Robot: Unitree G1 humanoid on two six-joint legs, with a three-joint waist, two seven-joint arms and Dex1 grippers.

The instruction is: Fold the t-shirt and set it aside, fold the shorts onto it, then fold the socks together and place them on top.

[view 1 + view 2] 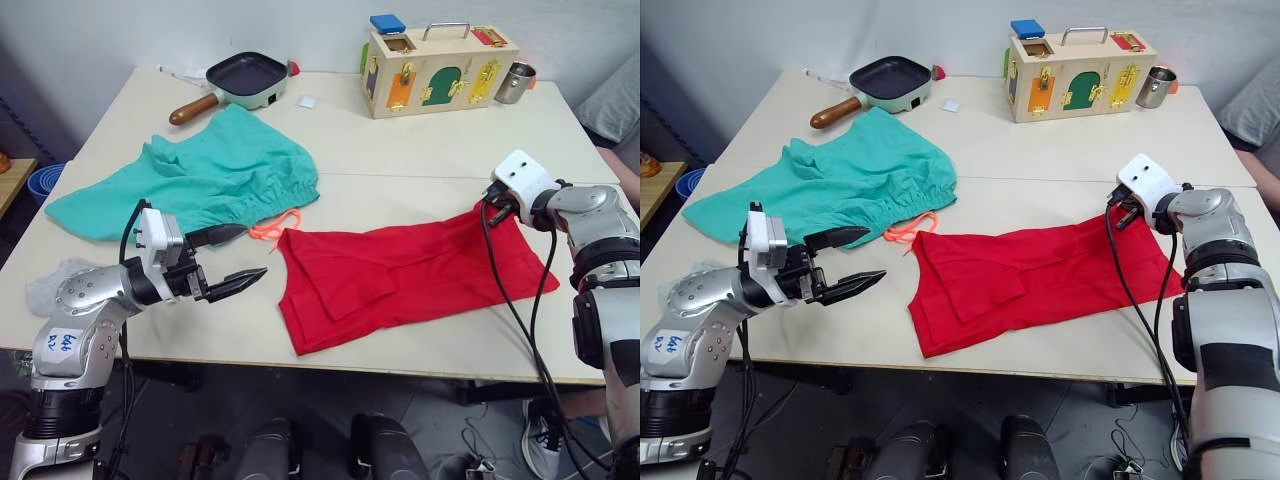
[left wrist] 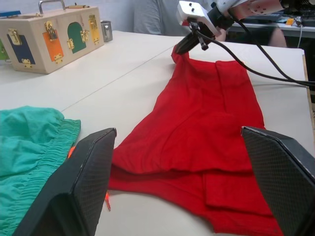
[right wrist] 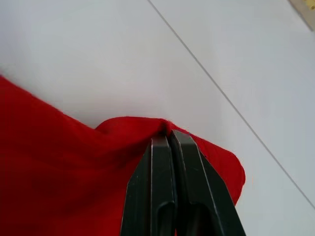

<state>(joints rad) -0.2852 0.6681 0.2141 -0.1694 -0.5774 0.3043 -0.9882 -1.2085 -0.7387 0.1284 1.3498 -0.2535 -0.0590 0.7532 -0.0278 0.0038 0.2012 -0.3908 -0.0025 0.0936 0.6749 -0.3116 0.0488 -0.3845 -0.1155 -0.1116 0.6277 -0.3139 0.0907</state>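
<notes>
Your right gripper (image 3: 168,135) fingers pinch a corner of the soft, wrinkled bright red cotton t-shirt (image 1: 400,275), stretched lengthwise toward your left gripper (image 1: 232,262), whose fingers are spread apart above the pale surface (image 1: 400,150).

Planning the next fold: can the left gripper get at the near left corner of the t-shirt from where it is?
Probably yes. The left gripper is open, beside the t-shirt, with bare table between them. The shorts lie behind it, out of the way.
</notes>
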